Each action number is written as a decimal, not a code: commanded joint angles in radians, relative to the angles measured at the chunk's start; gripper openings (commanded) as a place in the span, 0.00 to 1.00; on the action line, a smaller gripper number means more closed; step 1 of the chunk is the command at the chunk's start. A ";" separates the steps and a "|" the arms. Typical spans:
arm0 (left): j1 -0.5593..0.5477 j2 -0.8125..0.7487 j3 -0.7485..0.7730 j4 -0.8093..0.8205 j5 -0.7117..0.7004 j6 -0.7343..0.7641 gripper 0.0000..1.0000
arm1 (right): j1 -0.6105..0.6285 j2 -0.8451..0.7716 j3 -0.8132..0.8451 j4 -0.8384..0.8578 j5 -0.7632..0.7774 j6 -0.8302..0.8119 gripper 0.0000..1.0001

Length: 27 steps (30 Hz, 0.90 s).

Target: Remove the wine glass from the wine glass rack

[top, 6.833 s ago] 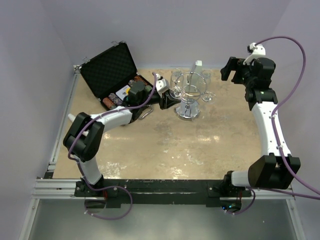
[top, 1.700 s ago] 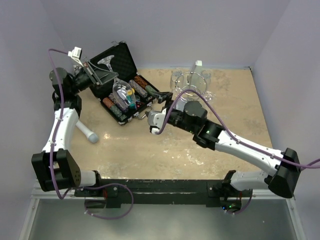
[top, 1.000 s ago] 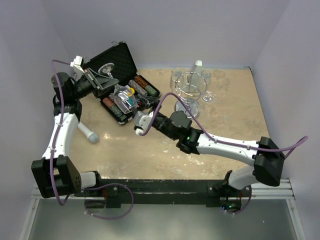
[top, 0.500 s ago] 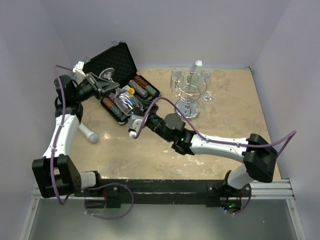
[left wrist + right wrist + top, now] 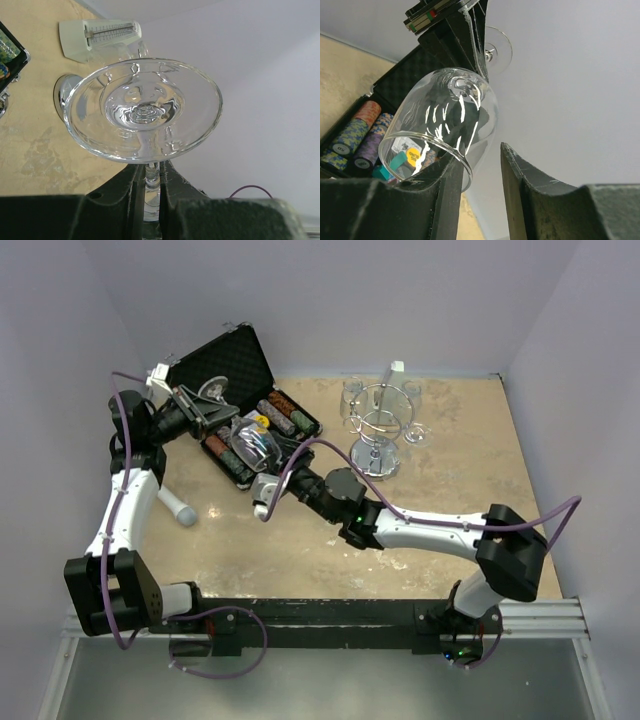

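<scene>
One wine glass [image 5: 248, 448] has left the wine glass rack [image 5: 375, 430] and now hangs tilted above the open case [image 5: 225, 365], its stem clenched in the left gripper [image 5: 152, 182]. The right gripper [image 5: 480, 160] (jaws partly open) has swung across to its bowl. Removal looks done, with perhaps a handover next.

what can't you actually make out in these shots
- Left wrist view: the bowl of the wine glass is hidden. Only its foot and stem show above the left gripper, whose body blocks the rest.
- Right wrist view: whether the right gripper touches the bowl. The rim overlaps one finger, so contact is unclear.
- Top view: how many glasses hang on the wine glass rack. Clear glass against chrome wire is too small to count.
</scene>
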 commanded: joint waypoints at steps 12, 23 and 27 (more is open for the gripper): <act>0.001 -0.013 0.045 0.019 0.038 0.059 0.00 | -0.007 0.037 0.089 0.127 0.070 -0.057 0.60; 0.027 0.159 0.258 -0.165 0.221 0.194 0.00 | -0.050 -0.331 -0.025 -0.514 -0.198 -0.160 0.98; 0.027 0.168 0.275 -0.390 0.297 0.306 0.00 | -0.081 -0.367 -0.080 -0.517 -0.263 -0.396 0.98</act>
